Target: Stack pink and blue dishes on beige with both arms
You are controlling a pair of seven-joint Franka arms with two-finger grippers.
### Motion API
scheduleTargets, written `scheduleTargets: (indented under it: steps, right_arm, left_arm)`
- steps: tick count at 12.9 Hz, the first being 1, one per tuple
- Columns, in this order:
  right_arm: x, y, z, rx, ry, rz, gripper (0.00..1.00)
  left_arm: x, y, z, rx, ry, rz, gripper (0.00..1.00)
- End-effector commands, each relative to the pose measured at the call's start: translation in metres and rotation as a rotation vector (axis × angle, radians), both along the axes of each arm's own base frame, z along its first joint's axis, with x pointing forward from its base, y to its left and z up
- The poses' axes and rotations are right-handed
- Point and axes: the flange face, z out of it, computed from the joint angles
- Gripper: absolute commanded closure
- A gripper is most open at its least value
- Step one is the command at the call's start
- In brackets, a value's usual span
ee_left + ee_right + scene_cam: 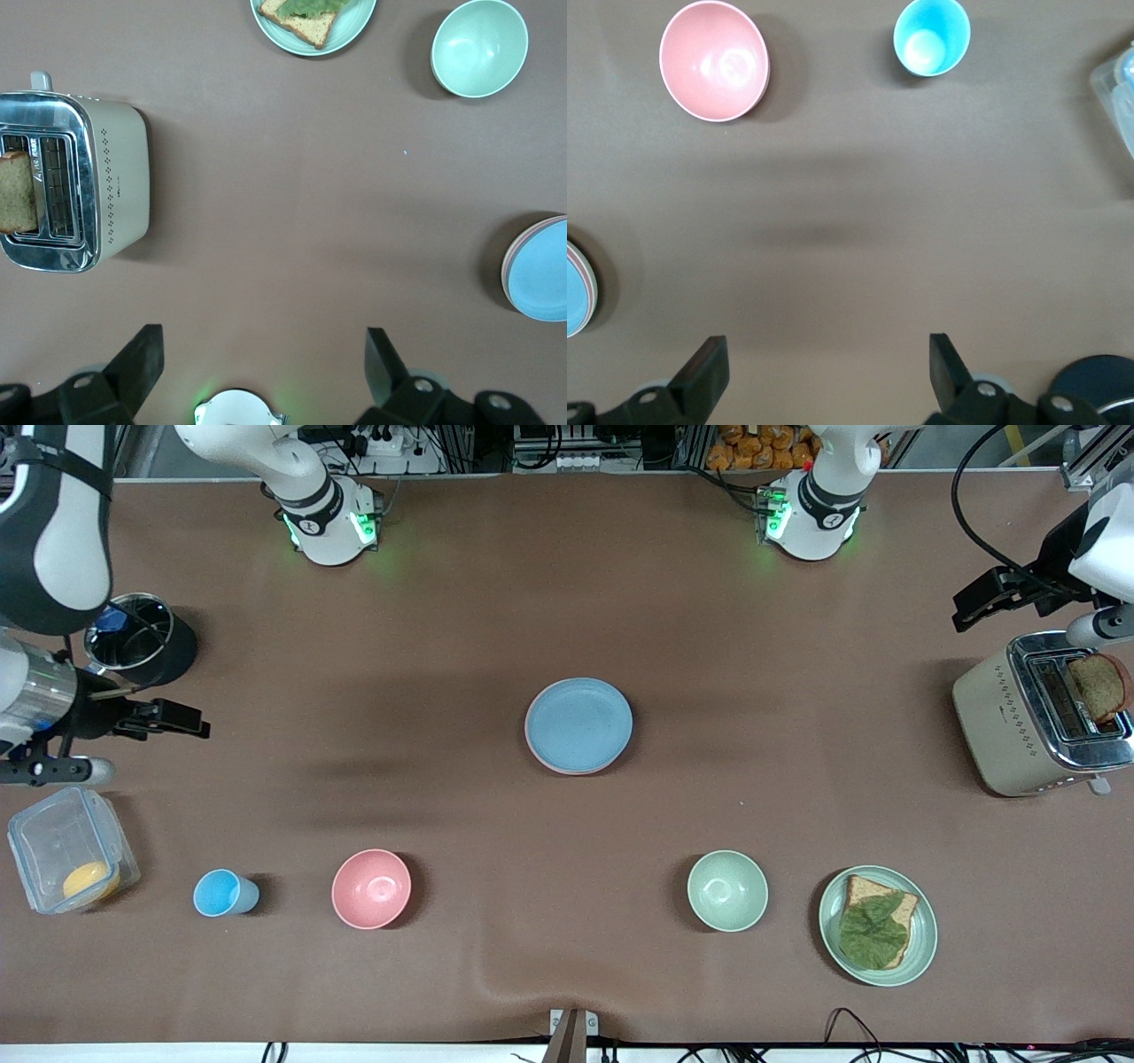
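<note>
- At mid-worktop (567,602) the flat round light blue matte plate (578,724) lies on top of a stack. A thin pale pink plate rim (529,737) shows just under its edge, most clearly in the left wrist view (505,271).
- No cream-beige plate can be made out with certainty; only layered edges under the blue one show in the right wrist view (586,282), so it is probably at the bottom of the pile.
- Judged from this, the stacking looks finished, and the step in hand is to keep both arms clear.
- The left end effector (262,361) hangs over bare worktop beside the cream and chrome toaster (1036,722), fingers apart and holding nothing.
- The right end effector (827,365) hangs over the worktop near the black round pot (142,638), fingers likewise spread and empty.
- To do this well: keep both arms high and well apart from the stack, and avoid sweeping low over the small deep pink bowl (372,888), the small light-blue cup (223,893) or the pale green bowl (727,890).
- A check worth making: the blue plate sits nearly centred, with the pink edge peeking out on opposite sides in the two wrist views.
</note>
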Motion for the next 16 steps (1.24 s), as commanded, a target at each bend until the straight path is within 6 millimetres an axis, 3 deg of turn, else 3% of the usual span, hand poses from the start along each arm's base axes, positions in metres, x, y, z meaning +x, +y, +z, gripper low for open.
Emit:
scheduleTargets:
  steps: [1, 5, 9, 16]
  right_arm:
    - [-0.016, -0.012, 0.034, -0.029, -0.026, 0.037, 0.0]
    - [-0.04, -0.003, 0.073, -0.057, -0.053, 0.065, 0.0]
    - [-0.066, 0.025, 0.097, -0.123, -0.079, 0.065, 0.0]
    - [-0.066, 0.01, 0.1, -0.12, -0.09, 0.043, 0.0]
  left_arm:
    - [-0.008, -0.001, 0.003, -0.015, 0.01, 0.012, 0.0]
    - [-0.011, -0.003, 0.008, -0.014, 0.003, 0.005, 0.0]
    - [-0.012, -0.005, 0.009, -0.034, 0.005, -0.003, 0.0]
    - [-0.015, -0.014, 0.008, -0.039, 0.023, -0.1, 0.0]
